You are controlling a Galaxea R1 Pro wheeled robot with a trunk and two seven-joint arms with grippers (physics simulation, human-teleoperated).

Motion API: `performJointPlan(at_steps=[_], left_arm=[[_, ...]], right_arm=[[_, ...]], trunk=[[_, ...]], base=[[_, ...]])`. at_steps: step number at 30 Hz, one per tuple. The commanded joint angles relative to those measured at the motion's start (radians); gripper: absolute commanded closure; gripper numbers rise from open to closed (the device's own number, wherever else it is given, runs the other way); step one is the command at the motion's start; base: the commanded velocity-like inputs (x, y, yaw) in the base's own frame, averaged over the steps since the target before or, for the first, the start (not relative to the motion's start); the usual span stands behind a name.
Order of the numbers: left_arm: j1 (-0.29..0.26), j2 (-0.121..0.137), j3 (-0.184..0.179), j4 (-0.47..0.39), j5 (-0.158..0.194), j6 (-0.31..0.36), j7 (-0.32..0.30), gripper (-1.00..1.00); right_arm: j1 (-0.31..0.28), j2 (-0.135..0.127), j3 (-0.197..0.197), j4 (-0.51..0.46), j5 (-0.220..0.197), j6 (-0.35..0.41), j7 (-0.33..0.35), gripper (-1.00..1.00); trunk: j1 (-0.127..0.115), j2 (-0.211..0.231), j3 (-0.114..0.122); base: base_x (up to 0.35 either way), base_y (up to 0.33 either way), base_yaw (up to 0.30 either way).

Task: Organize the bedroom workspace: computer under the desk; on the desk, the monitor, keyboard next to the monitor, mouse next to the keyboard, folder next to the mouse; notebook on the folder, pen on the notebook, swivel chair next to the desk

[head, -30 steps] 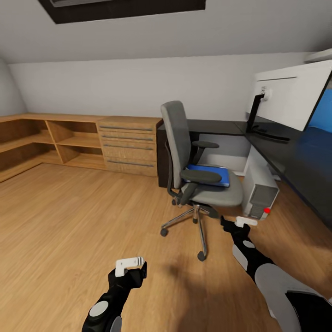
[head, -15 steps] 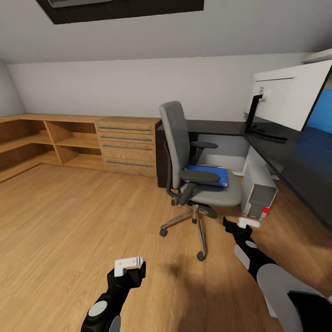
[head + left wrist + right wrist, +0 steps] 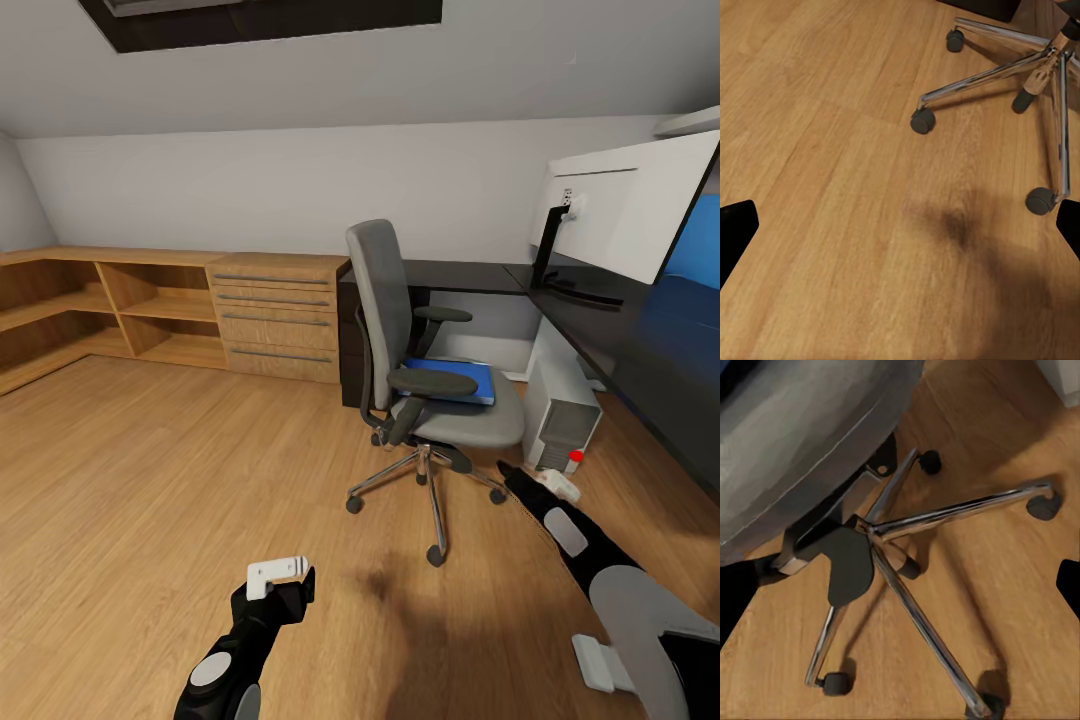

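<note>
Head view: chair and folder ahead, both arms low

Head view shows a grey swivel chair (image 3: 430, 370) standing on the wooden floor (image 3: 150, 480) just in front of the dark desk (image 3: 640, 340). A blue folder (image 3: 455, 378) lies flat on the chair's seat, partly hidden by the near armrest. On the desk stands the monitor (image 3: 630, 215), seen from its white back with a black stand. The computer (image 3: 565, 410) — a grey tower with a red spot on its front — sits on the floor under the desk edge. Wooden shelves and a drawer unit (image 3: 280, 315) line the far wall. The left pincer (image 3: 280, 572) hovers above bare floor; the right pincer (image 3: 550, 487) reaches toward the chair's base, close to the tower. From here I cannot tell how wide either one stands.

Left wrist view looks down on the floor and 3 castors of the chair's chrome star base (image 3: 1020, 75). The 2 dark fingertips (image 3: 735, 229) sit at opposite edges of the picture — spread wide, holding nothing.

Right wrist view looks down past the edge of the chair seat (image 3: 802, 427), over the chrome legs (image 3: 945, 517). Its fingertips (image 3: 1069, 581) are likewise far apart and empty.
</note>
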Motion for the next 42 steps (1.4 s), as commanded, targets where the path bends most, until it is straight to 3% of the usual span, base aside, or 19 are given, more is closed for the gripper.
performJointPlan(at_steps=[1, 5, 11, 31, 42], left_arm=[[0.0, 0.0, -0.001, -0.002, 0.011, 0.003, 0.009, -1.0], [0.0, 0.0, 0.0, -0.002, 0.01, 0.003, 0.009, -1.0], [0.0, 0.0, 0.001, -0.002, 0.01, 0.003, 0.009, -1.0], [0.0, 0.0, 0.001, -0.002, 0.01, 0.0, 0.008, -1.0], [0.0, 0.0, 0.001, -0.002, 0.01, 0.003, 0.009, -1.0]], right_arm=[[0.0, -0.003, -0.015, -0.005, -0.022, 0.008, 0.007, -1.0], [0.0, -0.01, -0.079, -0.017, -0.101, 0.011, 0.012, -1.0], [0.001, -0.01, -0.108, -0.014, -0.139, 0.007, 0.015, -1.0], [0.002, -0.015, -0.115, -0.012, -0.144, 0.006, 0.059, -1.0], [0.003, -0.013, -0.115, -0.006, -0.144, -0.006, 0.059, -1.0]], trunk=[[0.0, 0.0, -0.001], [0.0, 0.0, -0.001], [0.0, 0.0, -0.001], [0.0, 0.0, -0.001], [0.0, 0.0, -0.001]], base=[[0.0, 0.0, 0.0], [0.0, 0.0, 0.0], [0.0, 0.0, 0.0], [0.029, 0.025, -0.002], [0.057, 0.051, -0.146]])
